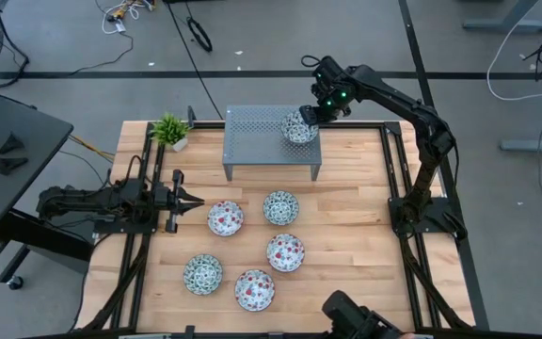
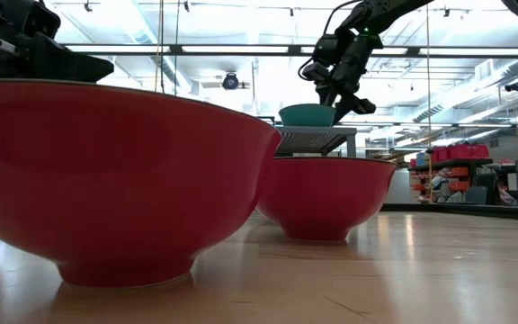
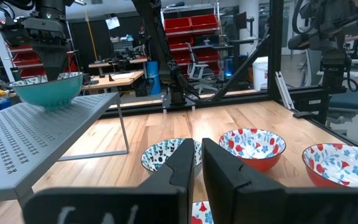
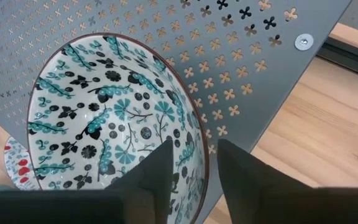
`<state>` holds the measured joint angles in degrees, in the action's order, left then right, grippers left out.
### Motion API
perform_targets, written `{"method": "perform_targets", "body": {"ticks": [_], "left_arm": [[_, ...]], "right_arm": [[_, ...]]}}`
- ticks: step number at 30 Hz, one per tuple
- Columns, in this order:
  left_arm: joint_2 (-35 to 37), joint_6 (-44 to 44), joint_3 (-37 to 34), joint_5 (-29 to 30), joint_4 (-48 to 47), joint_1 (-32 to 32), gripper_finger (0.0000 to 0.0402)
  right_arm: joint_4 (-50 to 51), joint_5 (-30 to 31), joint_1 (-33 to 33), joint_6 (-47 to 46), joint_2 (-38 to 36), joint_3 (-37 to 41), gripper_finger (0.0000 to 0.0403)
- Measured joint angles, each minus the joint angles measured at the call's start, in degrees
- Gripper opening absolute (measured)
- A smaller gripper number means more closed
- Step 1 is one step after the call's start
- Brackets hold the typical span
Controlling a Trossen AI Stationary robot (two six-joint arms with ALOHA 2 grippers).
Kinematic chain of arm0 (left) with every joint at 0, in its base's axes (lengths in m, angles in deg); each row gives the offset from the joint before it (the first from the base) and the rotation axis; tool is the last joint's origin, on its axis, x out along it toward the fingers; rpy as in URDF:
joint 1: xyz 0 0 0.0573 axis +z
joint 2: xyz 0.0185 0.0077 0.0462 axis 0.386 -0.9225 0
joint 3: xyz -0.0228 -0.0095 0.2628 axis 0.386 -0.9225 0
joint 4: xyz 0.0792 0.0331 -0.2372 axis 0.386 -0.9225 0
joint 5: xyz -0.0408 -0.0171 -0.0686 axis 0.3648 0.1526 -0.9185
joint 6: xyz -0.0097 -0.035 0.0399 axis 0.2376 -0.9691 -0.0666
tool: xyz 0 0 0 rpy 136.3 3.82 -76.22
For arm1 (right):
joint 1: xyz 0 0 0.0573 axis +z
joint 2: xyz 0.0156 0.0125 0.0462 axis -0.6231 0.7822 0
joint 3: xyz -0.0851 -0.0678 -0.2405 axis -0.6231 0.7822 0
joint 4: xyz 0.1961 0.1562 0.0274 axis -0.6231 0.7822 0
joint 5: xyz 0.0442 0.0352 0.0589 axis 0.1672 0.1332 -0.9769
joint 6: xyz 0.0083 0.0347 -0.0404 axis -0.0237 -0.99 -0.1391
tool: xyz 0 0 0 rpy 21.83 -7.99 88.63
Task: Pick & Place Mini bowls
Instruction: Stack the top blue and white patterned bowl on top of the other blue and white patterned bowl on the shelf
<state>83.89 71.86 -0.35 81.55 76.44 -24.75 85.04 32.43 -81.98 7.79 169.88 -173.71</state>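
Note:
A green-teal mini bowl [image 4: 104, 118] stands upright on its foot at the right end of the grey perforated stand [image 1: 262, 141]; it also shows in the high view [image 1: 298, 128]. My right gripper [image 4: 194, 146] slants down over it, open, with one finger inside the bowl and one outside its near rim, clear of both. Several more mini bowls sit on the wood: reddish-pink [image 1: 225, 217], green-teal [image 1: 280, 207], reddish-pink [image 1: 285, 251], green-teal [image 1: 202, 274], reddish-pink [image 1: 254, 289]. My left gripper [image 1: 194, 200] waits level at the table's left, shut and empty.
A small potted plant [image 1: 169, 130] stands at the table's far left corner, beside the stand. The stand's deck is bare left of the bowl. Black frame rails [image 1: 395, 179] run along the table's left and right sides. Bare wood lies right of the bowls.

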Motion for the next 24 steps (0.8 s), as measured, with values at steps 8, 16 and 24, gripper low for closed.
{"method": "perform_targets", "body": {"ticks": [8,16,24], "left_arm": [[0.0,0.0,0.02,0.0,0.0,0.01,0.0037],[0.0,0.0,0.02,0.0,0.0,0.01,0.0037],[0.0,0.0,0.01,-0.01,-0.02,0.0,0.0037]], "right_arm": [[0.11,0.0,0.0,0.01,-0.02,0.0,0.0153],[0.14,0.52,0.0,0.49,-1.32,-0.02,0.0153],[1.9,3.39,-0.12,1.9,-4.41,-0.02,0.0153]]}}
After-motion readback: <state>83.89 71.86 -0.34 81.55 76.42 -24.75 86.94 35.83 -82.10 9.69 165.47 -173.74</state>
